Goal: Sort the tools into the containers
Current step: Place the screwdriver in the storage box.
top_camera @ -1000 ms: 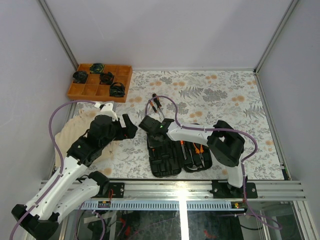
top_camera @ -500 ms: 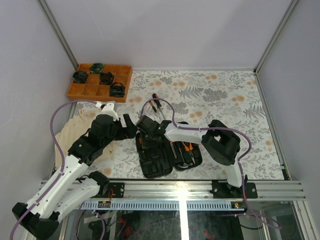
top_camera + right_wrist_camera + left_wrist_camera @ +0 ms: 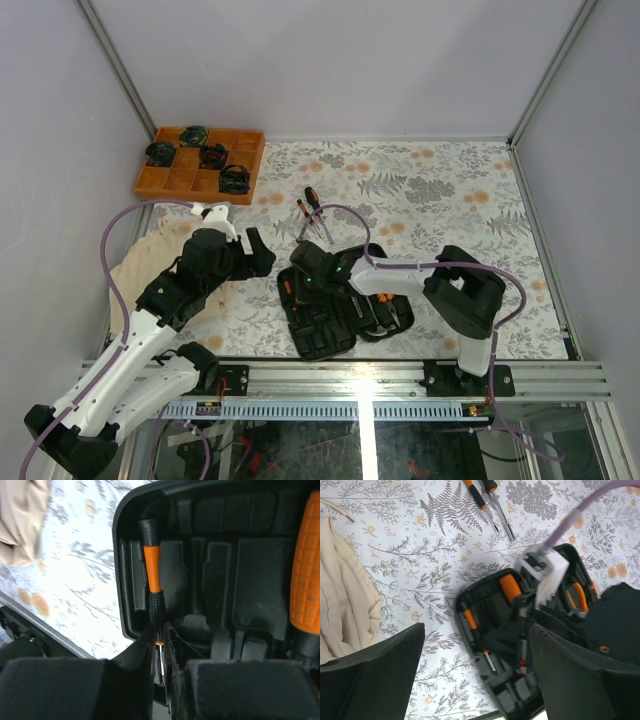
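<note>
Your case (image 3: 322, 338) lies open near the worktop's (image 3: 450, 190) front edge. The right claw (image 3: 161, 645) is pinched on a screwdriver (image 3: 151, 570) lying along the case's left wall. The left claw (image 3: 260, 250) hovers open just left of the case, with the cloth (image 3: 150, 265) behind it. Two loose screwdrivers (image 3: 310, 205) lie side by side beyond the case.

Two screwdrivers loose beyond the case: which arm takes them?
Left, probably: left gripper is open and empty, near the loose screwdrivers; right gripper is shut on a slim screwdriver in the case.
</note>
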`<state>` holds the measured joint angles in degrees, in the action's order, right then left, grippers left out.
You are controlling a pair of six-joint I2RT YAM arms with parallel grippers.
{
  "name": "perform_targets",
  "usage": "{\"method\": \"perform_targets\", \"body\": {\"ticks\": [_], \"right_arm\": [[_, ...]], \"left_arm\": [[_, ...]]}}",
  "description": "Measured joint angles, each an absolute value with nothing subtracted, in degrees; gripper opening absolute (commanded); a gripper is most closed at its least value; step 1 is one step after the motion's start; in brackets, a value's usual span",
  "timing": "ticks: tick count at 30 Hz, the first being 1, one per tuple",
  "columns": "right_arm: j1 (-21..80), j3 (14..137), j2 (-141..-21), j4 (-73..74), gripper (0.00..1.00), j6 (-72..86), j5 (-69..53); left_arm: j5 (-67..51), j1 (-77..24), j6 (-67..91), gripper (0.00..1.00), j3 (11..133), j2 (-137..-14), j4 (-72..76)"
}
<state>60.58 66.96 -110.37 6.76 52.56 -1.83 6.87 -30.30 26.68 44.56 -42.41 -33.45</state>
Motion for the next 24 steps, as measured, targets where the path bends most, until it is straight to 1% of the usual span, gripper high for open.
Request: {"method": "perform_targets", "body": {"ticks": [5,7,10,14,16,20,24], "right_arm": [[59.31,59.22,-103.33,8.58,0.01,54.43,0.64],[58.67,57.10,-101.45,8.54,0.04,54.92,1.13],[58.17,55.75,-99.79,8.64,0.11,55.11,2.31],[57.21,55.27,-98.15,10.90,0.24,54.43,3.86],[55.70,55.24,-97.45,12.69,0.29,53.76,4.51],[52.10,56.05,-96.44,16.19,0.36,50.89,5.89],[50.61,57.28,-95.81,19.16,0.40,46.83,6.96]], "left_arm": [[6.81,-30.30,26.81,0.84,44.56,-43.75,-33.54],[6.20,-30.30,27.35,0.83,44.56,-44.14,-33.50],[5.23,-30.30,28.69,0.83,44.56,-44.51,-33.41],[4.89,-30.30,30.50,0.83,44.49,-45.23,-33.28],[4.86,-30.30,31.31,0.83,44.25,-45.52,-33.12],[4.19,-30.30,32.40,0.83,43.92,-46.76,-33.10],[3.75,-30.30,32.56,0.84,43.92,-48.01,-33.19]]}}
